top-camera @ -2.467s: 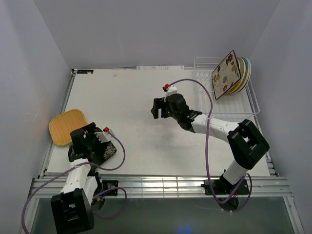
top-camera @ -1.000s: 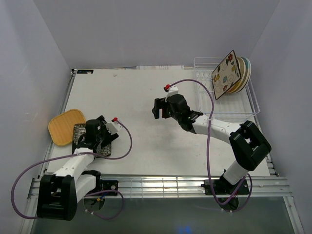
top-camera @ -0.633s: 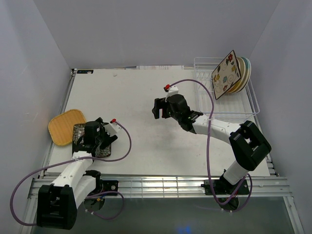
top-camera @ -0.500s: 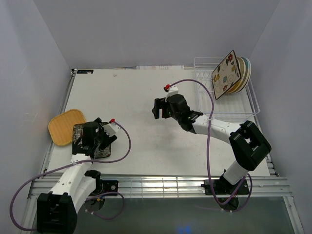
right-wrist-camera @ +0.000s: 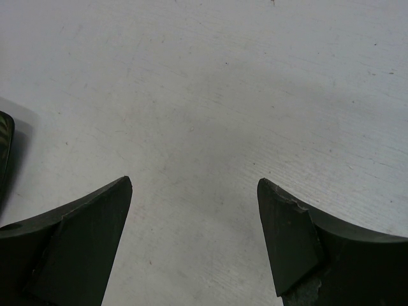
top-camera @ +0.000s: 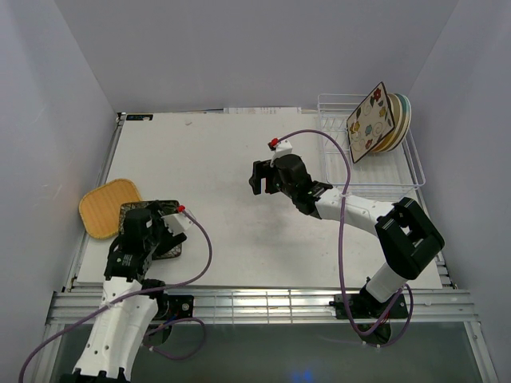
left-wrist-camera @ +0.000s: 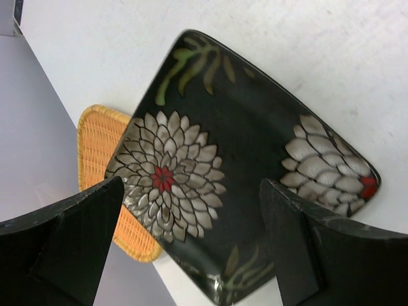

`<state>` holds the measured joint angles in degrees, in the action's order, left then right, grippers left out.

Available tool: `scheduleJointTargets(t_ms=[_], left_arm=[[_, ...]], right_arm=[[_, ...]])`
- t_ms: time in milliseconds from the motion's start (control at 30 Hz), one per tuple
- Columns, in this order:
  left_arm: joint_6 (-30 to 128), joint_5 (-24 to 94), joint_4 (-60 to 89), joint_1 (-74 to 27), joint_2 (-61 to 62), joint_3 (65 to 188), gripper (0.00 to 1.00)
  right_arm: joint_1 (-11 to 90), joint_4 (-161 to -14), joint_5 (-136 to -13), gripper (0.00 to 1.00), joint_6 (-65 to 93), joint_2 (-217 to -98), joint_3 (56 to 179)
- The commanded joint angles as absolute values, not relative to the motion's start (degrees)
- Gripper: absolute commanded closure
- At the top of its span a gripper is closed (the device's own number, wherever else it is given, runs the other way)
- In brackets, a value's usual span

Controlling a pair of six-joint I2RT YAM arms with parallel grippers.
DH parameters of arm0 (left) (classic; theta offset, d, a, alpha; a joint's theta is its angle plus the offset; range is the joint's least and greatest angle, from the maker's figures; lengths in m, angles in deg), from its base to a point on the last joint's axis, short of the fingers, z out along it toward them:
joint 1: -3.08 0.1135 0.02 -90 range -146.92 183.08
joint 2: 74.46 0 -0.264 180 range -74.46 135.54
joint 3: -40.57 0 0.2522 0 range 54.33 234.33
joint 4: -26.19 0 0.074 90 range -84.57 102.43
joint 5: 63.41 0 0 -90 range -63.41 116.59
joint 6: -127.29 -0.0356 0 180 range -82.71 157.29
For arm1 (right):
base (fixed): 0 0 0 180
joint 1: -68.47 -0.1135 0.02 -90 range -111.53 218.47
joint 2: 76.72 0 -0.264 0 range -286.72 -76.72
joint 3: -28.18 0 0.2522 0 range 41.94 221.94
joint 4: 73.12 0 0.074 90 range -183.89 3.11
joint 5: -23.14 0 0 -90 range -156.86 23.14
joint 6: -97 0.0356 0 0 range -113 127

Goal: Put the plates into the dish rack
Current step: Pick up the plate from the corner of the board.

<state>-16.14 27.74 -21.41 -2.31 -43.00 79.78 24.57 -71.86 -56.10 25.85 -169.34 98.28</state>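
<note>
The black floral plate (left-wrist-camera: pixel 242 172) lies flat on the table at the near left, mostly under my left gripper in the top view (top-camera: pixel 166 241). Its edge overlaps the orange-yellow plate (top-camera: pixel 105 207), which also shows in the left wrist view (left-wrist-camera: pixel 99 143). My left gripper (left-wrist-camera: pixel 191 245) hovers over the black plate, open and empty. My right gripper (top-camera: pixel 257 177) is open and empty over bare table mid-table, as the right wrist view (right-wrist-camera: pixel 194 236) shows. The dish rack (top-camera: pixel 375 177) at the far right holds the flowered cream plate (top-camera: pixel 370 121) with round plates (top-camera: pixel 402 120) behind it.
Grey walls close in the table on the left, back and right. The near edge has a metal rail (top-camera: pixel 263 303). A purple cable (top-camera: pixel 339 231) loops along the right arm. A dark edge (right-wrist-camera: pixel 4 153) shows at the far left of the right wrist view.
My left arm has drawn back toward the near edge, and its gripper now stands higher over the black floral plate, still open. The plate stays on the table. The right arm has not moved.
</note>
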Motion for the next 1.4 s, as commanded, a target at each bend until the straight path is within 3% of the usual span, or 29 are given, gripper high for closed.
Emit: scheduleJointTargets(t_ms=[0,433,967,1133,1367], left_arm=[[-22.11,30.11,-35.8,-2.46,-47.82,83.24,0.02],[-35.13,28.09,-59.9,-2.46,-51.88,85.01,0.02],[-35.4,24.74,-37.95,-2.46,-42.56,73.23,0.02],[-36.89,25.71,-25.65,-2.37,-44.57,69.37,0.02],[-39.35,26.5,-19.57,-2.37,-47.56,65.76,0.02]], right_arm=[[24.35,-69.75,-55.7,0.15,25.11,-167.69,98.28],[24.35,-69.48,-56.22,0.15,25.2,-167.34,98.1],[24.35,-69.31,-55.44,0.15,25.2,-166.2,96.96],[24.35,-69.22,-55.35,0.15,25.11,-165.93,96.7],[24.26,-69.13,-55.43,0.15,25.11,-166.02,96.7]])
